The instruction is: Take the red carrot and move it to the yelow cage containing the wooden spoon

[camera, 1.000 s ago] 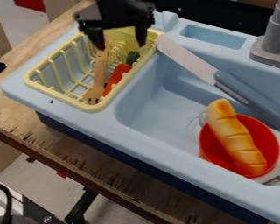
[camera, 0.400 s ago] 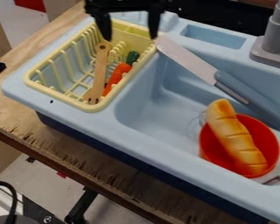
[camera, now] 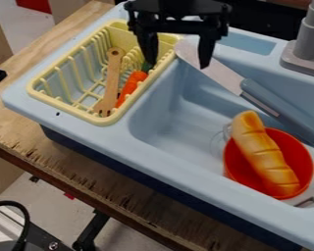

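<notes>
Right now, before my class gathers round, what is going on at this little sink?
A robot arm's gripper hangs open over the rack's far end and the blade of the knife, holding nothing. The orange-red carrot lies in the yellow rack beside the wooden utensil, so the carrot looks to be where the task wants it. In the sink, a toy bread loaf rests in a red bowl.

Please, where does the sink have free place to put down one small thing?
The basin floor is bare between the yellow cage, the knife and the red bowl with bread. Crowded: the cage, holding carrot and wooden spoon close together; also near the knife's tip, where the claw hangs.
</notes>
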`<state>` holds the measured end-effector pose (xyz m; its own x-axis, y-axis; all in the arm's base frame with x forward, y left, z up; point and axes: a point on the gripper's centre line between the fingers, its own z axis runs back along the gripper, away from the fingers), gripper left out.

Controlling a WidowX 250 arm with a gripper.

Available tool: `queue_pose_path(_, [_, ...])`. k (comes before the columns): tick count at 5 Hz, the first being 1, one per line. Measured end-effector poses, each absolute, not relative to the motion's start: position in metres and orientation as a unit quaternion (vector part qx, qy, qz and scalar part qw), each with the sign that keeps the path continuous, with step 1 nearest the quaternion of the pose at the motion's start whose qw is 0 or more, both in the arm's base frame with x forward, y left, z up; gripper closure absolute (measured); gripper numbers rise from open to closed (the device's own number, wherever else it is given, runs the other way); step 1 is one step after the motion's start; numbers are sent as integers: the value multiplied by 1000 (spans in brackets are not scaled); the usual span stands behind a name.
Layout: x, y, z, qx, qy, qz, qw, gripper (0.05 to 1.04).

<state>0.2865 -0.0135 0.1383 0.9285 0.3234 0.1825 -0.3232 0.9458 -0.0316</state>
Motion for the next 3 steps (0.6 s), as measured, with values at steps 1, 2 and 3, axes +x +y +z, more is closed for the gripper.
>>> queue_pose_path(1, [288,-26,136,-5,-93,157,983,83])
queue_pose_path(2, [289,-48,130,1,-93,142,985,83])
queue_pose_path(3, [305,-65,129,4,-102,157,982,83])
